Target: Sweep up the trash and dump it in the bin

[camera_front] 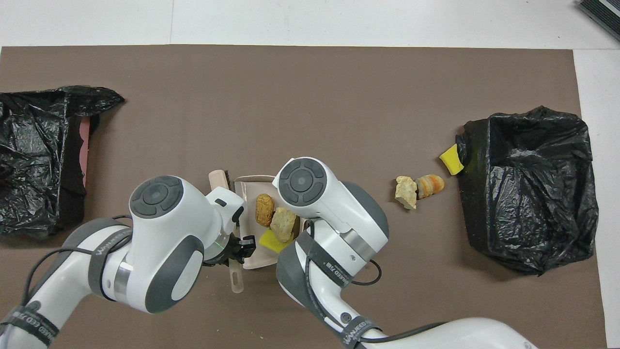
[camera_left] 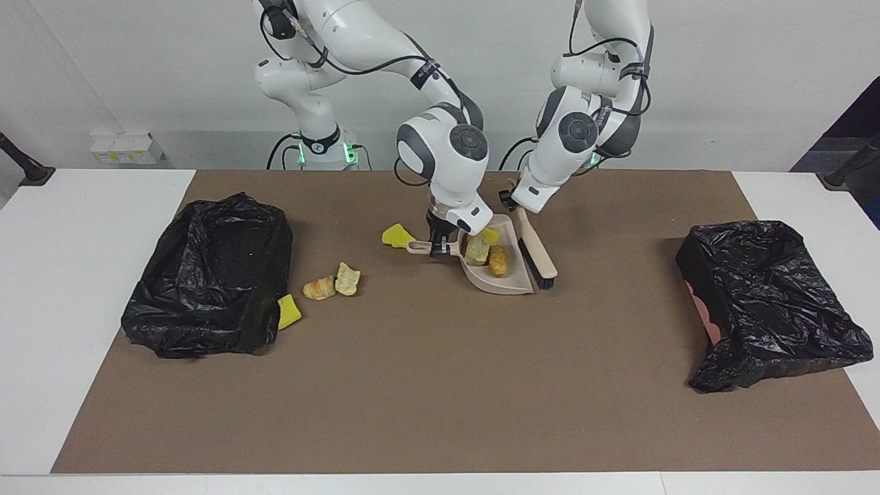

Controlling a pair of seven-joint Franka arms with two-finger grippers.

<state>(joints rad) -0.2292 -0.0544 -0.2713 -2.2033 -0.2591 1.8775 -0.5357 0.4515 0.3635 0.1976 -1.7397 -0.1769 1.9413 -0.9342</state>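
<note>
The beige dustpan [camera_left: 510, 283] [camera_front: 248, 183] lies at mid-table, and my right gripper [camera_left: 440, 246] is shut on its handle. Three pieces of trash rest in it: a tan lump [camera_left: 476, 249] [camera_front: 284, 223], an orange-brown lump [camera_left: 497, 260] [camera_front: 264, 209] and a yellow sponge chunk [camera_left: 490, 235] [camera_front: 269, 241]. My left gripper [camera_left: 511, 199] [camera_front: 238, 244] is shut on the handle of the brush [camera_left: 537, 254] [camera_front: 218, 177], which lies along the pan's mouth. More trash lies loose: a yellow chunk [camera_left: 395, 236] by the pan's handle and two bread pieces [camera_left: 333, 283] [camera_front: 417, 189].
A black-bagged bin [camera_left: 210, 275] [camera_front: 528, 189] stands at the right arm's end, with a yellow sponge chunk [camera_left: 289, 311] [camera_front: 451, 160] against its wall. A second black-bagged bin [camera_left: 770, 302] [camera_front: 38, 155] stands at the left arm's end. A brown mat covers the table.
</note>
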